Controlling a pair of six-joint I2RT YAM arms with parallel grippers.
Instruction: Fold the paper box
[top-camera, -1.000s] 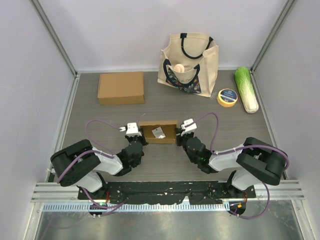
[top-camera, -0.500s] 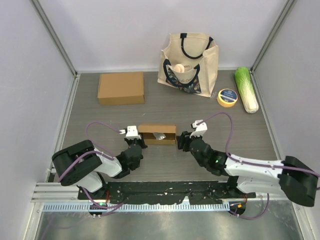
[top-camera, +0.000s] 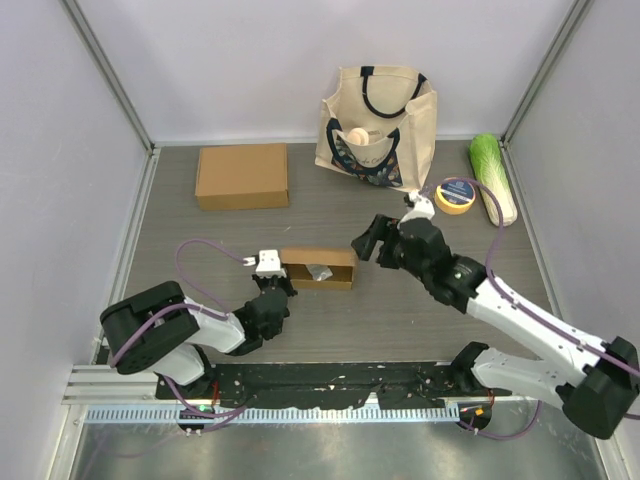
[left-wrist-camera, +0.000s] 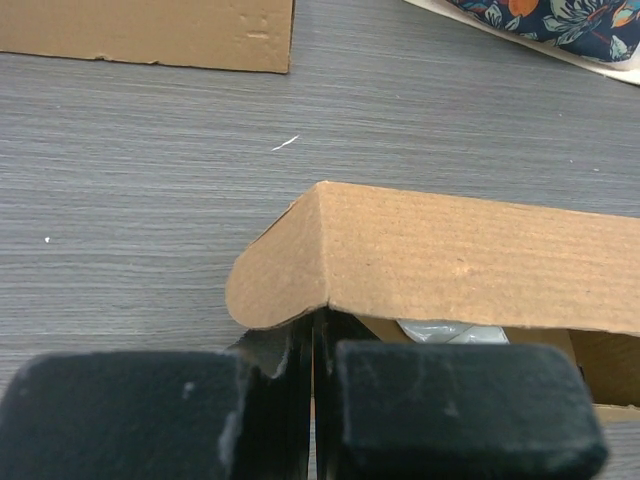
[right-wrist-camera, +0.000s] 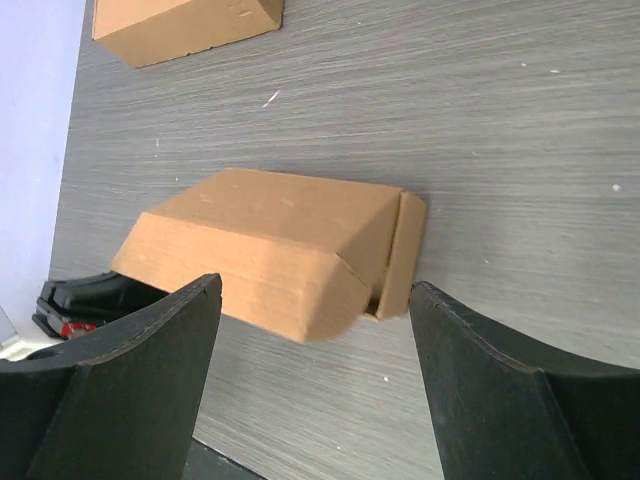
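brown paper box (top-camera: 318, 268), left pincer (left-wrist-camera: 313, 350) clenched at its end, right arm outstretched, right pincer (top-camera: 367, 242) spread

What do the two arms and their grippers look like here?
The left arm and right arm have bulky black joints, white link shells and looping purple cables. A small white block sits on each wrist. The left gripper and right gripper have blocky matte-black fingers.

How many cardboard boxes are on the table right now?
2. One closed box far left; one part-folded box at centre. The tote bag could hide others.
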